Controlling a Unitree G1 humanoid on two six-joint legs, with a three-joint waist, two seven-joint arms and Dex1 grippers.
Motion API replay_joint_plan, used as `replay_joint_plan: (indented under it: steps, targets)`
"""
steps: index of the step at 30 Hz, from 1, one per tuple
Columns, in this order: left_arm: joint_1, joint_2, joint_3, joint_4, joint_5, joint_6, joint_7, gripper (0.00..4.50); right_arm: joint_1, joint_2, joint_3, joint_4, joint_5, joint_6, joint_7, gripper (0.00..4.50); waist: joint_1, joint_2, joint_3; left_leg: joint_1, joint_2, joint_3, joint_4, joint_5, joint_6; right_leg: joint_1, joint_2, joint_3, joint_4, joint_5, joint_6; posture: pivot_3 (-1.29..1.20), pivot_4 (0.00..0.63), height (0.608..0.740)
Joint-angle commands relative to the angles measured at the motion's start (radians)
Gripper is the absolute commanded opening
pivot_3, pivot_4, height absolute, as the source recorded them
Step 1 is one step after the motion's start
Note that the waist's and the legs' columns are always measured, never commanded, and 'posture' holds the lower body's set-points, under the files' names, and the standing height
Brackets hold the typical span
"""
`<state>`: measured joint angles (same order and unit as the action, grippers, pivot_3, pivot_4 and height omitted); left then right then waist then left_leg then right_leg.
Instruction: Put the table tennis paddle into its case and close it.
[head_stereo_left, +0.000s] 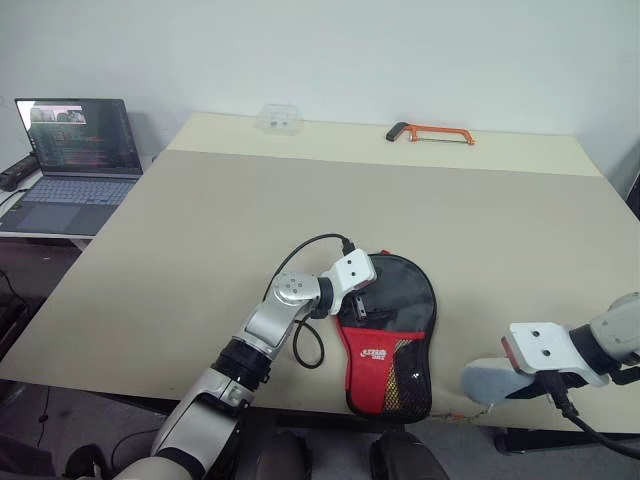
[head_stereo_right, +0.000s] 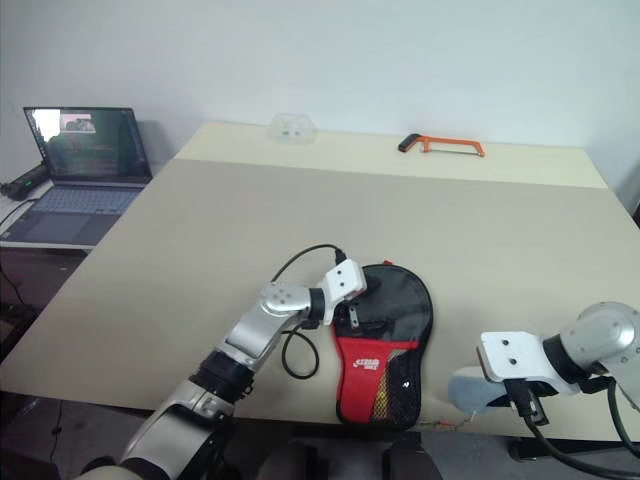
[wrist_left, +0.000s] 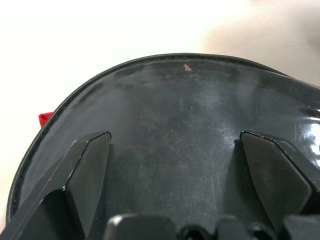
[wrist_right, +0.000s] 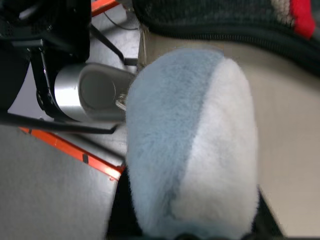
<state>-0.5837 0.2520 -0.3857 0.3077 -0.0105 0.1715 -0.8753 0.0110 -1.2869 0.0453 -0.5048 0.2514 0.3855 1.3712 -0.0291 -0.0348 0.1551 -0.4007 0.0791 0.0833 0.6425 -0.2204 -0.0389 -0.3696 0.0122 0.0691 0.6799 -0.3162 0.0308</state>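
At the lower centre of the left eye view, the case (head_stereo_left: 390, 340) lies on the counter (head_stereo_left: 200, 230), the left tool (head_stereo_left: 352, 305) resting on it with fingers spread, seemingly pinning the table tennis paddle (wrist_left: 190, 145) inside. At lower right, the right tool (head_stereo_left: 500, 385) clasps the grey plush charm (head_stereo_left: 490, 380), probably to draw the zipper. White lettering on the red panel is unreadable.

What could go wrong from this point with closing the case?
The case overhangs the table's near edge; a tug may slide it off.

The right end effector has the plush charm between its fingers; pulling its cord may drag the case rather than run the zipper.

The left end effector rests open on the paddle, clamping nothing.
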Motion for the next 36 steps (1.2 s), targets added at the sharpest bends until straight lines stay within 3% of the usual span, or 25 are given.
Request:
replay_joint_plan:
  steps: [1, 7, 17, 23, 26, 30, 36]
  targets:
    - [0.028, 0.023, -0.015, 0.024, 0.045, 0.025, 0.016, 4.50, -0.025, -0.006, 0.013, 0.003, -0.018, -0.023, 0.014, 2.42, 0.000, 0.000, 0.000, 0.000, 0.000, 0.000, 0.000, 0.000, 0.000, 0.000, 0.000, 0.000, 0.000, 0.000, 0.000, 0.00, 0.150, 0.740]
    - [0.030, 0.045, 0.006, 0.000, 0.027, 0.030, 0.008, 4.50, -0.091, -0.010, 0.025, 0.069, -0.029, -0.033, 0.035, 4.48, -0.004, 0.000, 0.000, 0.001, 0.000, 0.000, 0.000, 0.000, 0.000, 0.000, 0.000, 0.000, 0.000, 0.000, 0.000, 0.00, 0.150, 0.740]
    - [0.029, 0.057, 0.045, -0.024, -0.004, 0.036, -0.004, 4.50, -0.183, -0.039, -0.001, 0.209, -0.039, -0.063, 0.079, 4.48, -0.003, 0.001, 0.000, 0.000, 0.001, 0.001, -0.001, 0.000, 0.000, -0.001, 0.000, 0.001, 0.000, 0.001, -0.001, 0.00, 0.150, 0.740]
    - [-0.006, 0.118, 0.131, -0.114, -0.113, 0.077, -0.092, 4.50, -0.248, 0.030, -0.182, 0.300, 0.225, 0.095, 0.125, 4.48, -0.005, 0.001, 0.004, 0.000, 0.001, 0.001, -0.001, 0.000, 0.000, -0.003, 0.000, 0.001, 0.001, 0.002, -0.004, 0.00, 0.150, 0.740]
    - [-0.027, 0.189, 0.209, -0.232, -0.239, 0.201, -0.177, 4.50, -0.254, 0.034, -0.269, 0.405, 0.319, 0.176, 0.161, 4.48, -0.002, 0.001, 0.009, -0.003, 0.001, 0.001, -0.001, 0.000, 0.000, -0.004, 0.000, 0.000, 0.001, 0.003, -0.005, 0.00, 0.150, 0.740]
    - [-0.020, 0.332, 0.316, -0.375, -0.412, 0.366, -0.296, 4.50, -0.280, 0.014, -0.284, 0.570, 0.327, 0.198, 0.196, 4.48, -0.004, 0.001, 0.013, -0.007, 0.002, 0.002, 0.000, 0.000, 0.000, -0.007, 0.000, -0.001, 0.000, 0.003, -0.005, 0.00, 0.150, 0.740]
    - [-0.002, 0.531, 0.419, -0.396, -0.504, 0.443, -0.396, 4.50, -0.339, 0.008, -0.299, 0.814, 0.293, 0.145, 0.195, 4.48, -0.004, 0.004, 0.016, -0.008, 0.001, 0.002, 0.000, 0.000, 0.000, -0.010, 0.000, -0.001, 0.001, 0.002, -0.005, 0.00, 0.150, 0.740]
